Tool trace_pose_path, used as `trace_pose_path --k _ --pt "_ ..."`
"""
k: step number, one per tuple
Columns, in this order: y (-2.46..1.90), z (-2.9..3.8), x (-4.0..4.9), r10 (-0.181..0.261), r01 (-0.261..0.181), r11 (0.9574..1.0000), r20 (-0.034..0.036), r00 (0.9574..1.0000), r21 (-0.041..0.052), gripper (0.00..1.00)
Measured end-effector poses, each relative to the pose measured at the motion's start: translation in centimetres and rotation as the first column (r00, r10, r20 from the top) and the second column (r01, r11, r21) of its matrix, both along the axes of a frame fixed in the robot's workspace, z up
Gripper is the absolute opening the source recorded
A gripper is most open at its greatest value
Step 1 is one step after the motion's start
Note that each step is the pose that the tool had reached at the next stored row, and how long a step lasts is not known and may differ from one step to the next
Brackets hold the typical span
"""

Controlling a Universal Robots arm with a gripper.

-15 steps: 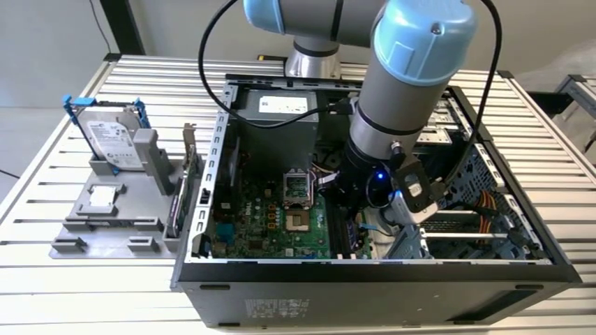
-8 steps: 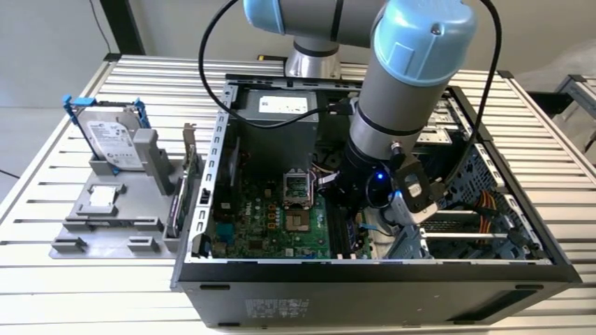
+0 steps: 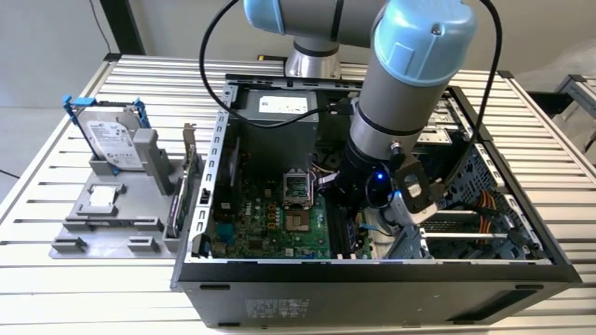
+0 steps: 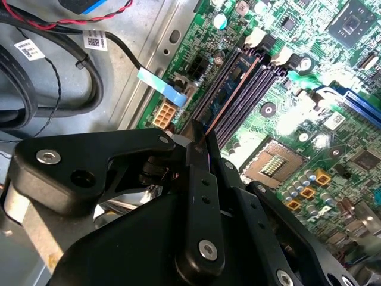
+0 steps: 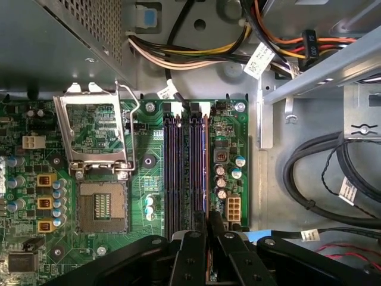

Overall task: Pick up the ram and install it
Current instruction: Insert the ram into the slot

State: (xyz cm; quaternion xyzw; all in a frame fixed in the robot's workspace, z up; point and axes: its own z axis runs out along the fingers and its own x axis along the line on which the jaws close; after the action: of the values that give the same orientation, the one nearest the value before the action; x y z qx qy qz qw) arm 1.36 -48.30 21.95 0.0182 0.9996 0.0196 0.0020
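The ram (image 5: 206, 167) is a thin dark strip with a copper-coloured edge. It stands on edge along the outermost of the dark memory slots (image 5: 181, 173) on the green motherboard (image 5: 146, 137). My gripper (image 5: 208, 221) is down inside the open computer case (image 3: 200, 209), its black fingers (image 5: 191, 238) pressed together on the near end of the ram. In the second wrist view the ram (image 4: 229, 89) runs away from the gripper (image 4: 199, 134) along the slots. In the exterior view the arm's wrist (image 3: 373, 181) hangs over the motherboard.
An open CPU socket (image 5: 101, 205) with its raised metal frame lies beside the slots. Cable bundles (image 5: 321, 173) and a metal drive cage (image 5: 321, 77) crowd the other side. Outside the case, at the exterior view's left, a silver hard drive (image 3: 112, 139) stands in a grey fixture (image 3: 107, 209).
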Motion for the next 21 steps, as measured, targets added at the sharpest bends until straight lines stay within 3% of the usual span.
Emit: trace_pose_path --k 15,21 --pt "0.0 -0.37 0.03 -0.034 0.034 0.9994 0.0 0.9994 0.0001 0.0" --pt "0.0 -0.48 0.03 -0.04 0.04 0.9992 -0.001 0.9992 -0.0105 0.0"
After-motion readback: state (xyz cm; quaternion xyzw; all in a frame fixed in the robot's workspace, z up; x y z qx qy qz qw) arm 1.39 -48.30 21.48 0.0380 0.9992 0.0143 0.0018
